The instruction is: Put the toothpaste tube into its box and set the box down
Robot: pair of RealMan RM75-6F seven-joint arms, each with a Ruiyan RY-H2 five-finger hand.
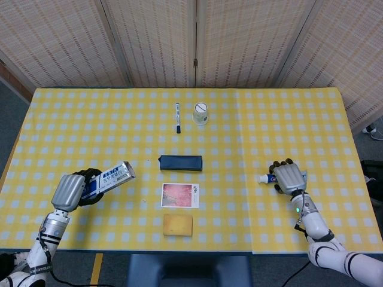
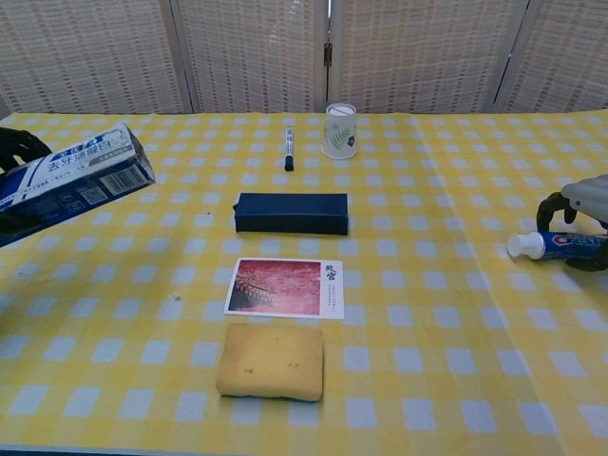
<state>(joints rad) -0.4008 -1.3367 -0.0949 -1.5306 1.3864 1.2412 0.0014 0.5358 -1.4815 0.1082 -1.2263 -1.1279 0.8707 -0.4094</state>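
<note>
My left hand (image 1: 72,190) grips a blue-and-white toothpaste box (image 1: 114,176) by its near end and holds it tilted above the table's left side. In the chest view the box (image 2: 66,180) points right, and the dark fingers (image 2: 14,144) show behind it. The toothpaste tube (image 2: 556,245) lies on the table at the right with its white cap pointing left. My right hand (image 1: 288,177) lies over the tube, fingers curled across it, so only the cap end (image 1: 263,179) shows in the head view.
A dark blue case (image 1: 181,162) lies mid-table, with a photo card (image 1: 180,195) and a yellow sponge (image 1: 178,225) in front of it. Further back are a blue marker (image 1: 178,116) and a paper cup (image 1: 200,113). The table (image 1: 60,119) wears a yellow checked cloth.
</note>
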